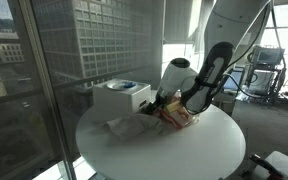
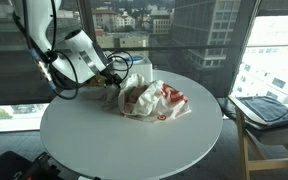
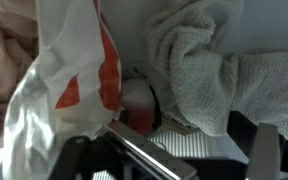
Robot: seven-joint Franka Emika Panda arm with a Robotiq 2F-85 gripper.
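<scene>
Daylight pours through the tall windows [image 1: 44, 60] in both exterior views. It lights the round white table [image 2: 134, 140] brightly and evenly, with only faint, soft shadows, and the glass washes out to white in places. Both of these pictures are small and grainy. The wrist view is dimmer and shot very close: the plastic bag [image 3: 64, 80] is blurred, the towel [image 3: 224, 70] a little crisper, and the bottom edge is filled by the dark gripper.

A red-printed plastic bag [image 3: 69, 80] lies beside a white towel [image 3: 219, 70].
</scene>
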